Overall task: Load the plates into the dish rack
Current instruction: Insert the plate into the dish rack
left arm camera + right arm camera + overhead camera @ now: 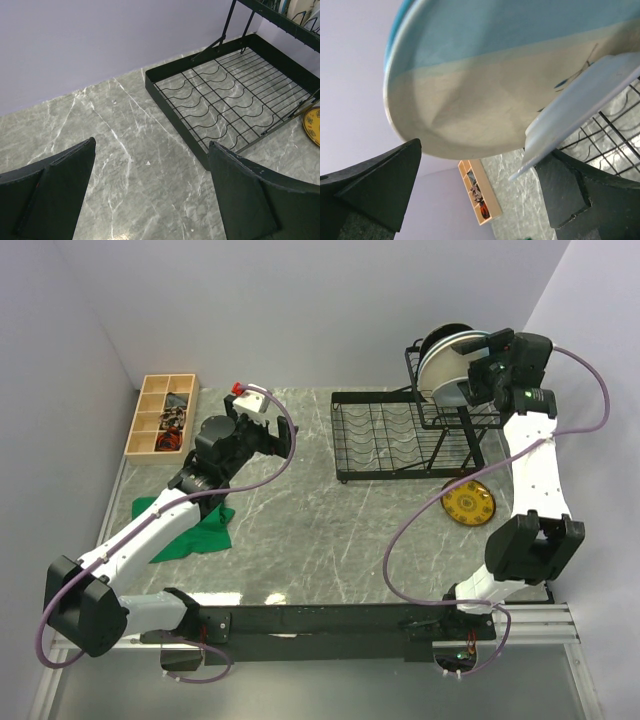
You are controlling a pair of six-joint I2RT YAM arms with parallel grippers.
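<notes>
The black wire dish rack (392, 436) stands at the back right. Its raised upper basket (452, 402) holds several plates (445, 358) on edge. A yellow patterned plate (468, 505) lies on the table in front of the rack. My right gripper (480, 375) is open at the upper basket. In the right wrist view a cream-and-blue plate (495, 75) and a pale white plate (580, 102) sit just above my open right gripper (480, 165). My left gripper (277, 432) is open and empty over the table, left of the rack's lower tray (235, 105).
A wooden compartment box (160, 415) stands at the back left and also shows in the right wrist view (480, 197). A green cloth (195, 525) lies under the left arm. Walls close the back and both sides.
</notes>
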